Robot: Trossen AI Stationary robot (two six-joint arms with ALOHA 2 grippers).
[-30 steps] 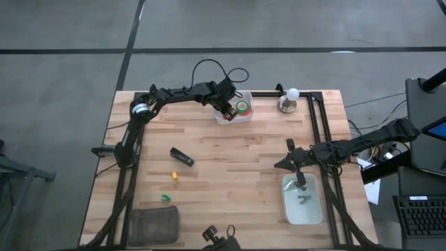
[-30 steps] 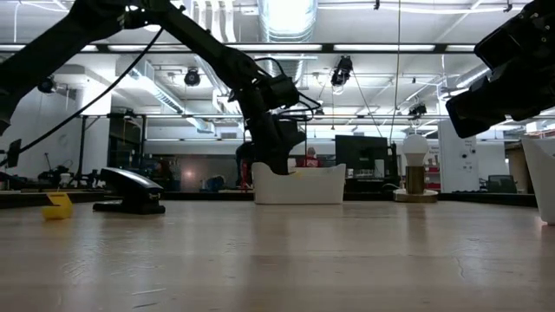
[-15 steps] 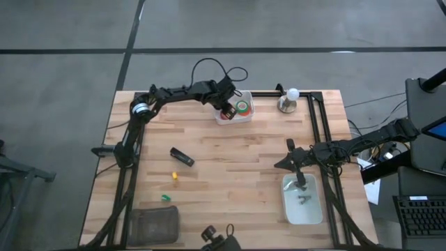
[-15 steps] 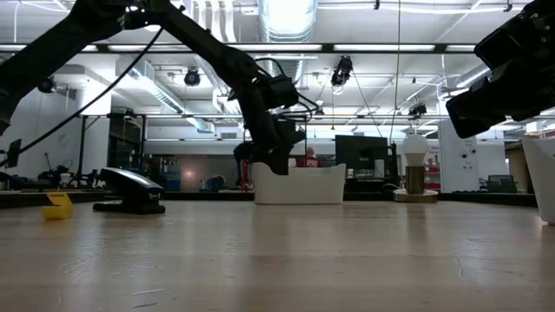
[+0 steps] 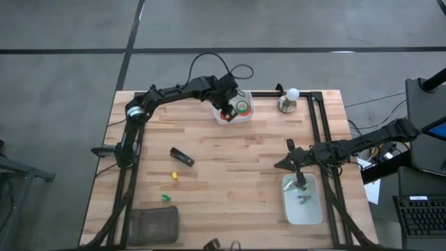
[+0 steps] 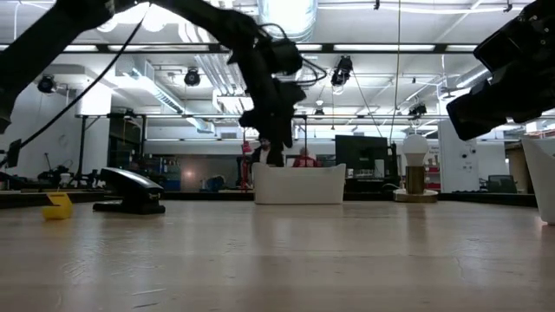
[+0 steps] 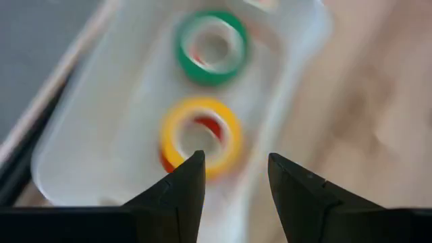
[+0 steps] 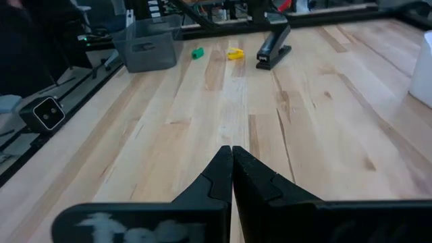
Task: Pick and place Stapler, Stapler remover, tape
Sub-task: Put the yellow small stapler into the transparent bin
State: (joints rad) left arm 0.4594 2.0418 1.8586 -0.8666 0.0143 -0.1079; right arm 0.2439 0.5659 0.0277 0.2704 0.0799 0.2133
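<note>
My left gripper point(image 7: 234, 165) stands open above the white tray point(image 7: 81, 142) at the table's far middle, holding nothing. Below it a yellow tape roll point(image 7: 200, 138) lies on a red one, and a green roll point(image 7: 211, 47) lies beyond it. In the high view the left gripper point(image 5: 224, 109) hovers over the tray's left part point(image 5: 224, 118). The black stapler point(image 5: 182, 157) lies on the wood left of centre, with a small yellow piece point(image 5: 175, 176), perhaps the stapler remover, nearer the front. My right gripper point(image 8: 231, 162) is shut and waits at the right point(image 5: 289, 162).
A small green piece point(image 5: 166, 197) and a dark mesh basket point(image 5: 153, 224) sit near the front left. A second white tray point(image 5: 301, 199) stands at the front right, under the right arm. A light bulb on a stand point(image 5: 290, 99) is at the far right. The table's middle is bare wood.
My left gripper has risen out of the white tray and now stands above its rim; the tape rolls stay in the tray.
</note>
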